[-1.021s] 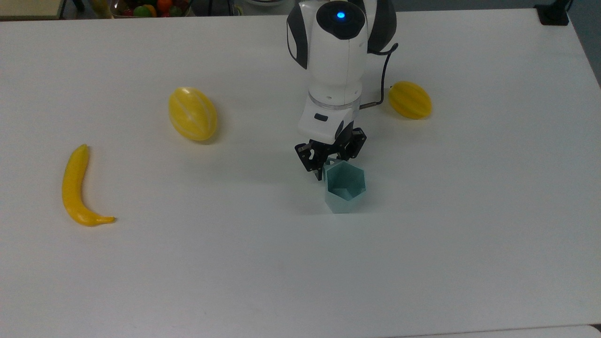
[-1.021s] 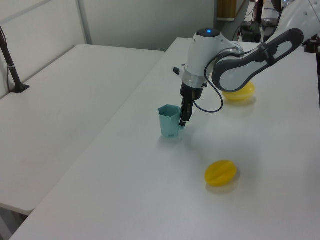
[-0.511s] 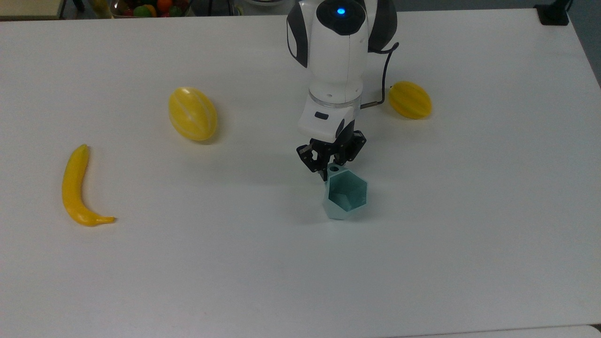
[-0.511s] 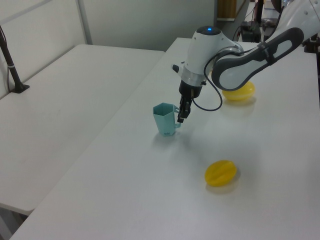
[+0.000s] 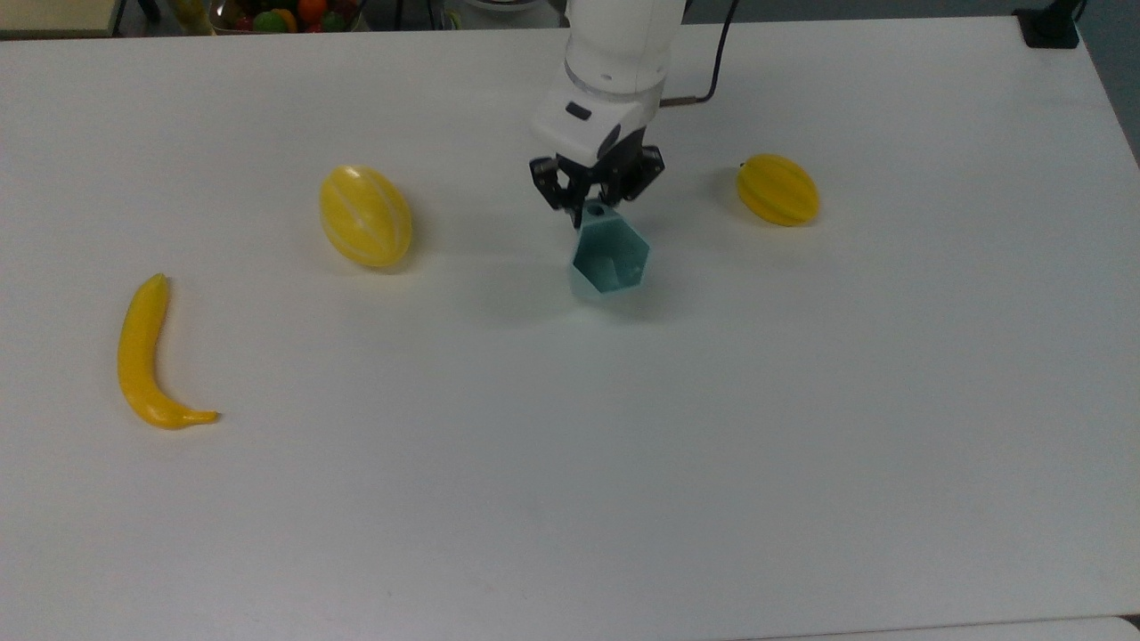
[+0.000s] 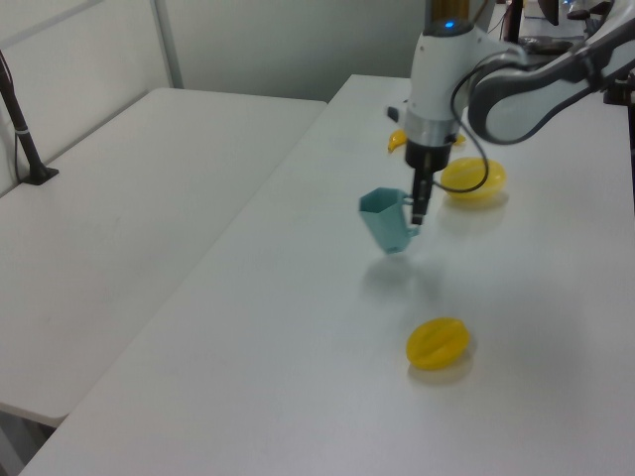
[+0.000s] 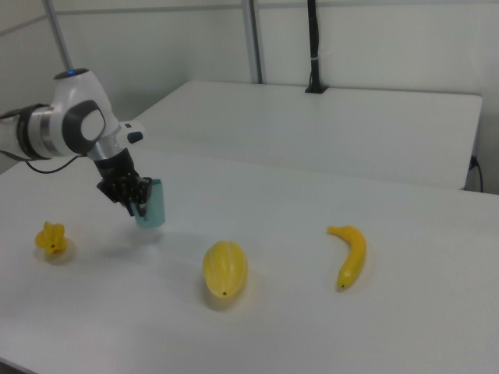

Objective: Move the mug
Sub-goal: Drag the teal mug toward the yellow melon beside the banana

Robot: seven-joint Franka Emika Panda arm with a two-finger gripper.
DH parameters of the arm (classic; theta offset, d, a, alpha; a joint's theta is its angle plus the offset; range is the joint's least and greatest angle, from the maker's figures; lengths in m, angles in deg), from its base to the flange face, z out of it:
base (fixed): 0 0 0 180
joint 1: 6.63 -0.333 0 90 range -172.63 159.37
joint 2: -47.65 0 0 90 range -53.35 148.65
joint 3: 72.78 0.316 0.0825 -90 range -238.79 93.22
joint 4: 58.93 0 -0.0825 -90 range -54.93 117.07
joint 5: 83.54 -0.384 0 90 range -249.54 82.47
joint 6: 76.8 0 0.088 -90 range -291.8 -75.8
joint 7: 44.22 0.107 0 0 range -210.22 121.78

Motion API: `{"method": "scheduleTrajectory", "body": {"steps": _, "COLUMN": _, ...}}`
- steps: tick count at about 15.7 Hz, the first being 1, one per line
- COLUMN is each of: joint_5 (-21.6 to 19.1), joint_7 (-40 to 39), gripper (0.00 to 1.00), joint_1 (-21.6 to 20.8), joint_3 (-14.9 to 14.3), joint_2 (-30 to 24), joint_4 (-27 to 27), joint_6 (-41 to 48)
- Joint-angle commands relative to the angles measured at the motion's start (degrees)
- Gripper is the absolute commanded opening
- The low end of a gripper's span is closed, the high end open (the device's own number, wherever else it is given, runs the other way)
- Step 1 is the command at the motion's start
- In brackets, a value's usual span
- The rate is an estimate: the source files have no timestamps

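The pale teal faceted mug (image 5: pixel 610 259) hangs tilted above the white table (image 5: pixel 570 463), its shadow lying apart from it below. My gripper (image 5: pixel 595 211) is shut on the mug's small tab handle, at the mug's upper edge in the top view. In the left view the mug (image 6: pixel 386 220) hangs at the left of my gripper (image 6: pixel 417 220), clear of the tabletop. From the right view the mug (image 7: pixel 151 204) sits just right of the gripper (image 7: pixel 139 201).
A striped yellow melon (image 5: pixel 365 215) lies in the top view's left, a banana (image 5: pixel 145 353) farther left. A smaller yellow-orange fruit (image 5: pixel 777 189) lies in the top view's right. A bowl of mixed fruit (image 5: pixel 285 14) stands past the table's far edge.
My gripper has lifted the mug off the table and carried it toward the far edge in the top view, slightly left. The mug now hangs tilted in the air.
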State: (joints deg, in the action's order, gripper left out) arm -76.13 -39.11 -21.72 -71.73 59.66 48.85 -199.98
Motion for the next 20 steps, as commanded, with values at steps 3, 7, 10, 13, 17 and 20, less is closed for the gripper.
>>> {"method": "scheduleTrajectory", "body": {"steps": 3, "joint_5": 1.0, "joint_7": 2.8, "gripper": 0.00, "joint_1": 2.8, "joint_3": -0.5, "joint_2": -9.5, "joint_4": 13.0, "joint_6": 3.5}}
{"method": "scheduleTrajectory", "body": {"steps": 7, "joint_5": 0.8, "joint_7": 5.2, "gripper": 0.00, "joint_1": 6.1, "joint_3": -0.5, "joint_2": -10.0, "joint_4": 15.8, "joint_6": -5.5}}
{"method": "scheduleTrajectory", "body": {"steps": 10, "joint_5": 0.8, "joint_7": 6.1, "gripper": 0.14, "joint_1": 6.6, "joint_3": -0.5, "joint_2": -9.2, "joint_4": 15.9, "joint_6": -6.5}}
{"method": "scheduleTrajectory", "body": {"steps": 13, "joint_5": 1.0, "joint_7": 4.7, "gripper": 0.63, "joint_1": 6.4, "joint_3": -0.5, "joint_2": -9.5, "joint_4": 15.6, "joint_6": -0.7}}
{"method": "scheduleTrajectory", "body": {"steps": 17, "joint_5": 1.3, "joint_7": 3.9, "gripper": 1.00, "joint_1": 6.0, "joint_3": -0.5, "joint_2": -10.0, "joint_4": 14.3, "joint_6": 4.2}}
{"method": "scheduleTrajectory", "body": {"steps": 20, "joint_5": 1.3, "joint_7": 3.9, "gripper": 1.00, "joint_1": 5.9, "joint_3": -0.5, "joint_2": -10.9, "joint_4": 11.4, "joint_6": 9.0}}
